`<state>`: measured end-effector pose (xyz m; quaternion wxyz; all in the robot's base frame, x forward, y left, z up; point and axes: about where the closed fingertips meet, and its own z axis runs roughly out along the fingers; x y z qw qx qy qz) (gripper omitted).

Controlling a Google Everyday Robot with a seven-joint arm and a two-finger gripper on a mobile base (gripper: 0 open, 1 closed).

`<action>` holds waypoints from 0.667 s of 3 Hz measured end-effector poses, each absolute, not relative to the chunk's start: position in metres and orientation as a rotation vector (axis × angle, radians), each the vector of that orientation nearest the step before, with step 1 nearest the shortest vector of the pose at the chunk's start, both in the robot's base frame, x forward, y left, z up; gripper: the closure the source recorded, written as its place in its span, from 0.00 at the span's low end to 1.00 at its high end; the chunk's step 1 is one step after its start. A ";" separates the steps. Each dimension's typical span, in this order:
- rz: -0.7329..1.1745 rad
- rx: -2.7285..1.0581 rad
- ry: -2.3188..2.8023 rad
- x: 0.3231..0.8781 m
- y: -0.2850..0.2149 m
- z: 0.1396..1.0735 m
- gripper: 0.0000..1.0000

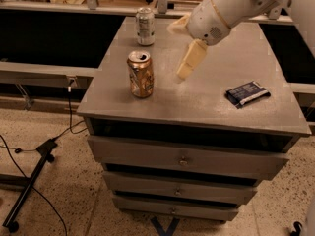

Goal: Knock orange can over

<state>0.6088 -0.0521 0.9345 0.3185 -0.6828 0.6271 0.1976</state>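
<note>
**Orange can (141, 74) standing upright, gripper (190, 60) hanging clear of it**

Orange can is sitting on the grey cabinet top (206, 100), front-left area. Gripper is hovering at the can's 3 o'clock, not touching it; claw state: open. Silver can (145, 26) is standing at the orange can's 12 o'clock, and a dark packet (248, 93) is lying at the gripper's 4 o'clock.

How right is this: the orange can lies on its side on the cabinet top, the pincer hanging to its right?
Not quite. The camera view shows the orange can standing upright on the cabinet top, not on its side; the pincer does hang to its right.
</note>
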 end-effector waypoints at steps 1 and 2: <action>0.684 -1.750 1.549 0.618 -0.028 0.922 0.00; 0.773 -1.724 1.477 0.619 -0.014 0.912 0.00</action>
